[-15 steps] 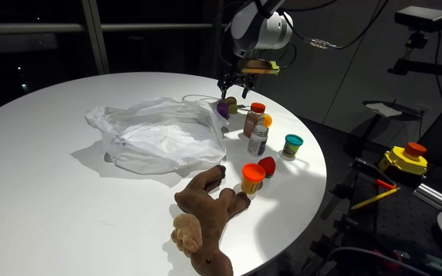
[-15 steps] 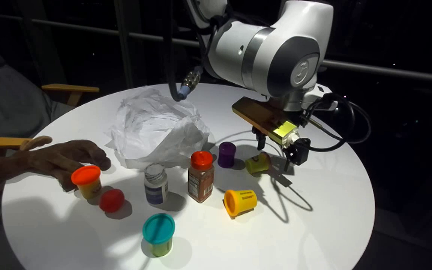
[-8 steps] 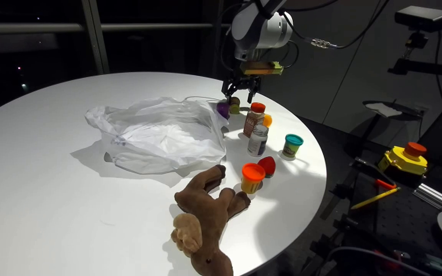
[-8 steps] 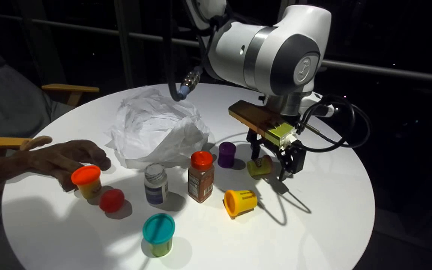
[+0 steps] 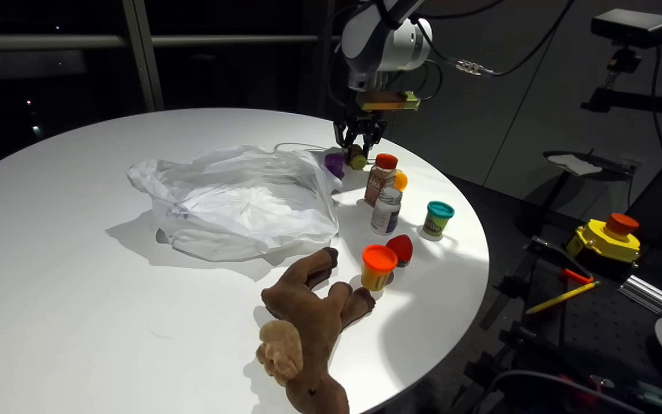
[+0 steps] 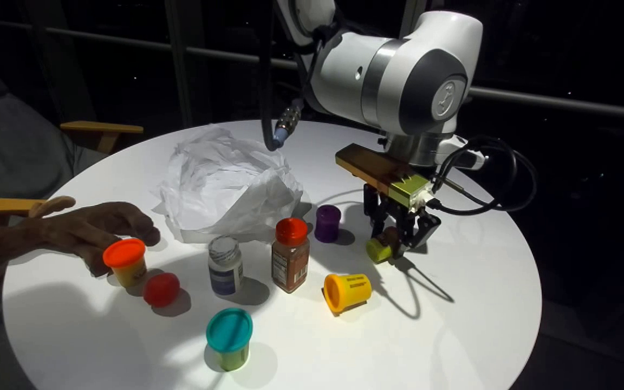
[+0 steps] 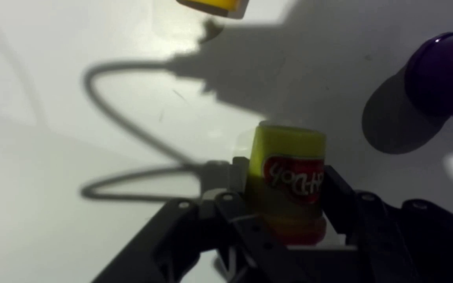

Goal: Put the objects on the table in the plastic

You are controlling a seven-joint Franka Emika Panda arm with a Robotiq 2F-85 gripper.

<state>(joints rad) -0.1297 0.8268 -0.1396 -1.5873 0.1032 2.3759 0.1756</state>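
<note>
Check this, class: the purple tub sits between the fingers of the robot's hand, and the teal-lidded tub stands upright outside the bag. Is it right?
Not quite: the wrist view shows the yellow Play-Doh tub, not the purple tub, between the fingers of the hand. The teal-lidded tub does stand upright outside the bag.

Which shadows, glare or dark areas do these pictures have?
In the wrist view, a broad shadow and a thin looping one on the table, a glare patch beside them, and the jaws almost black; in an exterior view, the plastic bag casts a clear shadow; in both exterior views, the windows look nearly black.
</note>
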